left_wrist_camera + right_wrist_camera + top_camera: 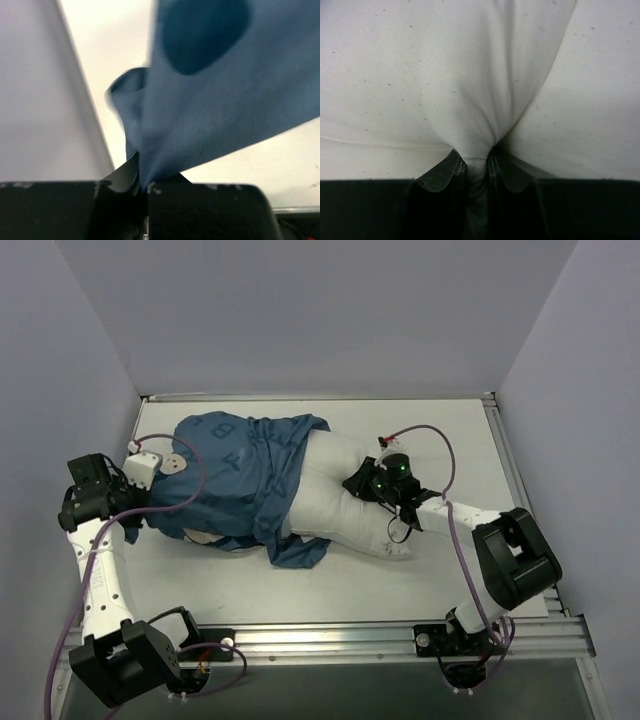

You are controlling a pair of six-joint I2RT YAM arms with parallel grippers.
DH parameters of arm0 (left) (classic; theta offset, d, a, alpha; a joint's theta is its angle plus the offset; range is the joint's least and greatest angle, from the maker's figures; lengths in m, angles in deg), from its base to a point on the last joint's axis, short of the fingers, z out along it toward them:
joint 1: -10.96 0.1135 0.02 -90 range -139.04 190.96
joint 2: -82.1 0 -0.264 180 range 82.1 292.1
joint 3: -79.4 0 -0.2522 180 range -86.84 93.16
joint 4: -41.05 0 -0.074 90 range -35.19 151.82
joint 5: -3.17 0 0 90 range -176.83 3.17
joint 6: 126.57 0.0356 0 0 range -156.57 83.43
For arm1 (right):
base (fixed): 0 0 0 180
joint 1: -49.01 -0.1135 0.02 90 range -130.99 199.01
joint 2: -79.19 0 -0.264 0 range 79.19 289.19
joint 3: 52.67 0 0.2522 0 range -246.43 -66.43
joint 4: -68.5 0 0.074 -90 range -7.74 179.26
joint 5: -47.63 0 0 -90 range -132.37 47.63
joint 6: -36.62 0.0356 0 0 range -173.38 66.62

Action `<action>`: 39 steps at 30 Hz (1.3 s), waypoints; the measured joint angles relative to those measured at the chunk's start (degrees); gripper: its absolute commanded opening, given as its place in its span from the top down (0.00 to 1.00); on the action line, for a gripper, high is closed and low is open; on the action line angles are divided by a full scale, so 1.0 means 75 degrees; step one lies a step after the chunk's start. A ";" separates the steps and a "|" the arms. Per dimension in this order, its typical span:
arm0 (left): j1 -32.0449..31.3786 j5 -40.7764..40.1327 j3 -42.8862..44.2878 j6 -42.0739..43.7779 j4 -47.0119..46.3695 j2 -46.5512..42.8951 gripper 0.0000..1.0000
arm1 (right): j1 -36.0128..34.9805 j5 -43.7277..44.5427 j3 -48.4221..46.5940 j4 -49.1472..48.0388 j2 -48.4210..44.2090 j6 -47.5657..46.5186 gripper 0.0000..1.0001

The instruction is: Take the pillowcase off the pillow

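Slippage threatens: left hand point(142, 184) pinches a seemingly thin pillowcase point(220, 115) fold past the covered end of the pillow point(345, 508), right hand point(476, 161) pinches a small tuck of it; hard pulling could free either

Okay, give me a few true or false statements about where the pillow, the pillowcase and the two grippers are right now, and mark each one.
1. The right gripper is pinching a fold of the white pillow. True.
2. The left gripper is open and holds nothing. False: it is shut on the blue pillowcase, whose fabric bunches between its fingers.
3. The pillowcase is completely off the pillow. False: only the pillow's right part is bare, and the case covers its left part.
4. The bare end of the pillow lies on the right arm's side of the table. True.
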 measured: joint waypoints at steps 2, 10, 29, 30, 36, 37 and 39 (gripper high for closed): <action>0.0221 -0.0187 0.0385 -0.0003 -0.0079 0.0035 0.98 | 0.0519 -0.0420 0.0128 0.0050 -0.0350 0.0032 1.00; 0.1585 0.0294 0.3025 -0.0076 -0.0207 0.0988 0.98 | 0.2398 -0.1311 -0.0361 0.1346 -0.0711 -0.0516 1.00; 0.1588 0.1953 1.1616 -0.1976 -0.0621 0.3561 0.98 | 0.4249 -0.2092 -0.0994 0.2844 -0.1020 -0.1195 1.00; 0.1585 0.1941 1.1622 -0.2069 -0.0804 0.3634 0.98 | 0.4398 -0.2107 -0.1049 0.2940 -0.1032 -0.1201 1.00; 0.1798 0.1314 1.1208 -0.2731 -0.3037 0.3742 0.98 | 0.5543 -0.0131 -0.1204 0.4100 -0.0673 -0.1862 1.00; 0.1798 0.1253 1.0812 -0.2865 -0.3459 0.3526 0.98 | 0.5610 0.0166 -0.1174 0.4380 -0.0618 -0.1950 1.00; 0.1411 0.1192 0.9920 -0.2975 -0.3958 0.2981 0.98 | 0.5461 0.0376 -0.1154 0.4724 -0.0635 -0.2060 1.00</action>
